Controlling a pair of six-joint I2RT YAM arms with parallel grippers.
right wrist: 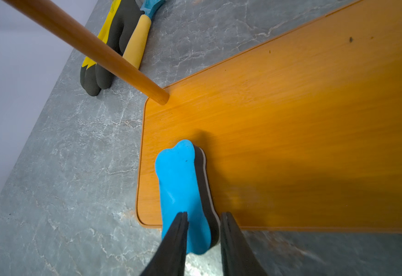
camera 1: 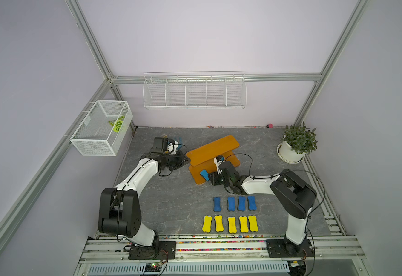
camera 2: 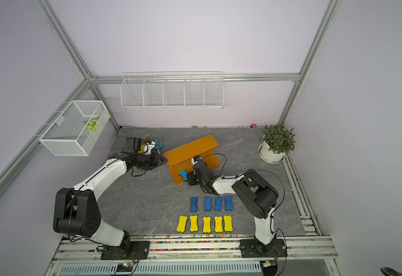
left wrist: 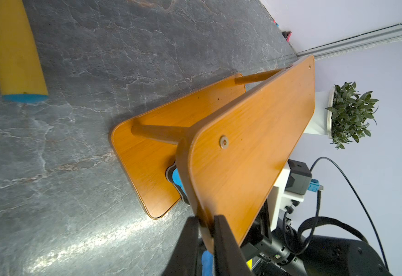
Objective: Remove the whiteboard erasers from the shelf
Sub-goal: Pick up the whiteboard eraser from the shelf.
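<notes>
shelf (camera 1: 213, 149) of orange rounded-corner boards, 2 tiers, stands mid-table. left gripper (left wrist: 204, 218) is clenched on the edge of its top board. right gripper (right wrist: 204, 213) is clamped on 1 blue-topped bone-shaped foam eraser (right wrist: 178, 181), which is turned on its side between the fingers, over the lower board's front corner nearer the left arm. on the grey table (camera 1: 171, 203) in front of the shelf lie 4 blue erasers (camera 1: 231, 203) in a row, and 5 yellow erasers (camera 1: 231, 224) in a row nearer the arm bases.

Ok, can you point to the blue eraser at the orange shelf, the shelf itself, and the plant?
blue eraser (right wrist: 178, 181), right wrist view, on its blue top face.
orange shelf (camera 1: 213, 148), in a top view, on the middle of its upper board.
plant (camera 1: 299, 138), in a top view, on its green leaves.
</notes>
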